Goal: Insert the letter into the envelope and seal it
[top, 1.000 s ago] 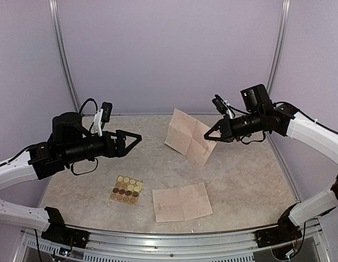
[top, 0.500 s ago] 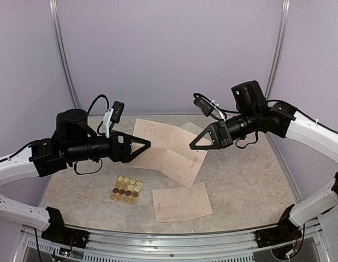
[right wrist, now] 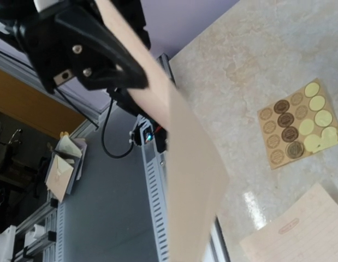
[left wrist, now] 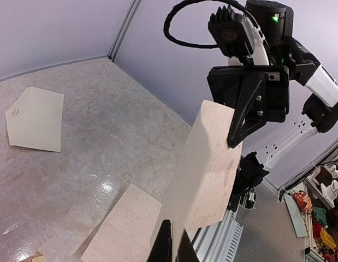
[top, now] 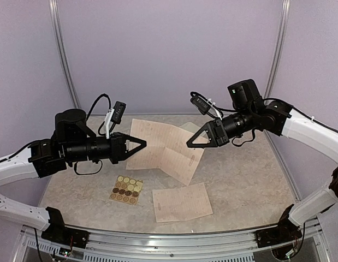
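The letter, a pinkish handwritten sheet with fold creases, hangs in the air between both arms above the table's middle. My left gripper is shut on its left edge, and the black fingers pinch the paper edge-on. My right gripper is shut on the sheet's right part, with its fingers hidden behind the paper in the right wrist view. The cream envelope lies flat on the table at the back, flap pointing to the back. In the top view the letter mostly hides it.
A second pinkish sheet lies flat near the front edge. The tan card of round stickers lies to its left, below my left arm. The metal rail runs along the table's near edge.
My right arm carried the letter leftward to the table's middle. My left gripper, open before, has shut on the sheet's left edge, so both grippers now hold it.
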`<act>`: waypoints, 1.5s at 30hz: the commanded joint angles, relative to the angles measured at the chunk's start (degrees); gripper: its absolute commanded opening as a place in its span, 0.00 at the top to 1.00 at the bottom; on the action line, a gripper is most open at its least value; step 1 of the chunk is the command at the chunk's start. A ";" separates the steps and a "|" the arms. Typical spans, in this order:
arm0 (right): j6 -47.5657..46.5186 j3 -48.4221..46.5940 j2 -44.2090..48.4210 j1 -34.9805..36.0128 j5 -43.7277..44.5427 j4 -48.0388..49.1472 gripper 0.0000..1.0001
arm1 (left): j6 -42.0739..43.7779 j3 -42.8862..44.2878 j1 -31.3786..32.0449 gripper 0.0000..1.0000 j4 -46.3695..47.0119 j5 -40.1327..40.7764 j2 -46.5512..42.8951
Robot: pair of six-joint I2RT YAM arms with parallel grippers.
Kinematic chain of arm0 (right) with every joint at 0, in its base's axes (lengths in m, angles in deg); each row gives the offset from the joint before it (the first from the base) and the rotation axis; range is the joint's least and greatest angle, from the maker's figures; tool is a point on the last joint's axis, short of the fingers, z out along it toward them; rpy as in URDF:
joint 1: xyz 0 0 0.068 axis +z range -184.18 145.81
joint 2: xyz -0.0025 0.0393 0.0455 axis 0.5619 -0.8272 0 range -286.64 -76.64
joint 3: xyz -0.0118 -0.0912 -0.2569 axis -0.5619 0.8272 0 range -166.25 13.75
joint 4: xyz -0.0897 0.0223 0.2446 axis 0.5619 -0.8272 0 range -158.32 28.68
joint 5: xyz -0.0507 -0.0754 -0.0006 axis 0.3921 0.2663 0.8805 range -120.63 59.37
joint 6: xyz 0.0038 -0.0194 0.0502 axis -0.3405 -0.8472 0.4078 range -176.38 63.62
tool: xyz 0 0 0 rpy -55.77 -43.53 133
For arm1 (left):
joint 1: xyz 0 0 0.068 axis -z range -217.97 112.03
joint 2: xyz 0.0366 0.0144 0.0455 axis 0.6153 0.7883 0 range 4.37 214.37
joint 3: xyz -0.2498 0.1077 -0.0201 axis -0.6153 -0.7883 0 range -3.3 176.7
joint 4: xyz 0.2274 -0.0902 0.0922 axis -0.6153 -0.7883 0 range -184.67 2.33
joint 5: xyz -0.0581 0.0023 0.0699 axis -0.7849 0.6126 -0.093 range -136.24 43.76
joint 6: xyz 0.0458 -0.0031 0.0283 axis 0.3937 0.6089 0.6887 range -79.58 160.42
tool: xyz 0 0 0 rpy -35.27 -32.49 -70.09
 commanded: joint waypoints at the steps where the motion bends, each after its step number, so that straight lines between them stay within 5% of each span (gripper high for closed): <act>1: 1.13 -0.80 1.27 0.39 3.74 2.79 0.87 | -0.72 0.09 0.28 1.00 -0.30 2.58 -1.20; 3: 3.57 1.08 2.64 0.31 6.90 5.98 0.53 | -2.99 -0.50 0.27 1.00 0.08 6.12 -2.29; 5: 6.60 4.70 4.78 0.38 10.31 11.07 0.34 | -6.55 -1.65 0.28 1.00 1.76 9.69 -3.54; 9: 12.69 14.66 9.80 0.38 18.15 24.81 0.17 | -14.27 -5.58 0.26 1.00 8.68 13.01 -6.20; 14: 17.73 24.63 13.91 0.39 21.41 39.29 0.08 | -18.40 -7.32 0.26 1.00 12.02 13.03 -7.22; 21: 18.69 24.74 11.81 0.84 19.18 41.49 0.08 | -18.30 -6.21 0.28 1.00 11.11 11.51 -6.81; 36: 23.30 20.96 3.93 3.17 15.55 50.34 0.25 | -18.53 -6.60 0.28 1.00 12.36 7.42 -6.10; 45: 23.99 19.88 2.53 3.91 16.64 51.73 0.59 | -18.46 -6.58 0.28 1.00 12.34 6.44 -5.62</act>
